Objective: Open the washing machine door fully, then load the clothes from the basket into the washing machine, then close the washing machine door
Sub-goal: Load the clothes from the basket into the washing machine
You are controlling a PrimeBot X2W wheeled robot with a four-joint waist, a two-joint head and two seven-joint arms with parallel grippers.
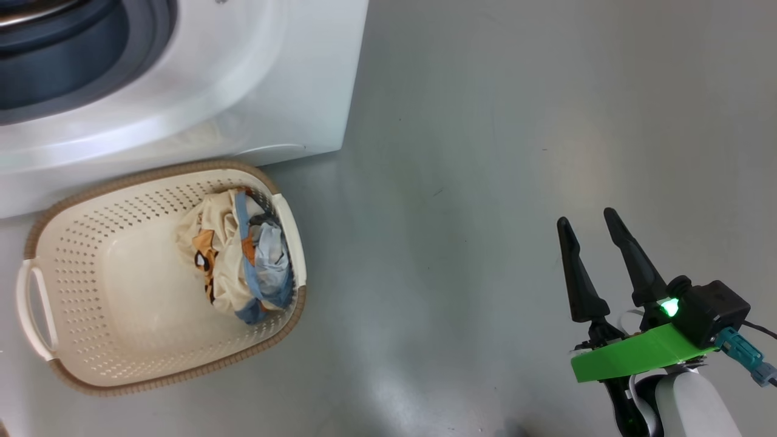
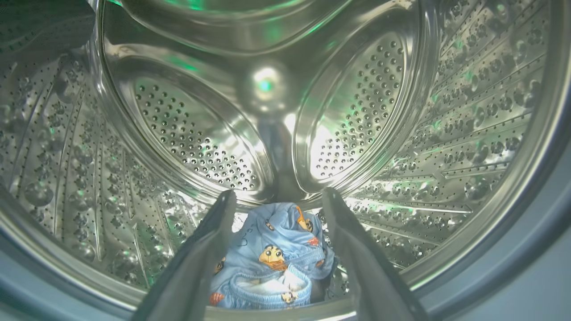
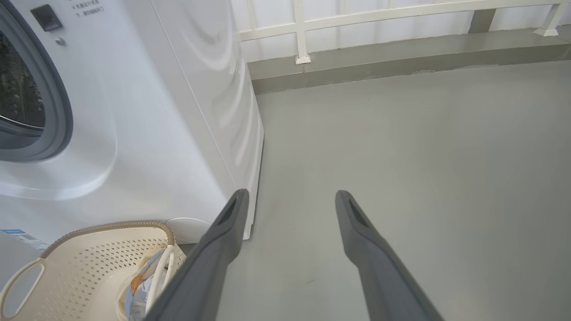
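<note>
The right gripper (image 1: 586, 217) hangs spread and empty, well right of the washing machine (image 1: 273, 91). The basket (image 1: 121, 267) sits just before the washing machine, a cream garment (image 1: 221, 243) bunched inside. Within the washing machine's drum (image 2: 187, 133) the left gripper (image 2: 279, 194) stands spread, the light blue garment (image 2: 272, 258) lying loose beyond its fingertips.

Floor (image 3: 424, 156): smooth glossy grey, with soft light patches and a few small dark specks.
Ledge (image 3: 401, 58): low grey step along the floor's far edge.
Railing (image 3: 379, 15): white bars and posts standing on the ledge.
</note>
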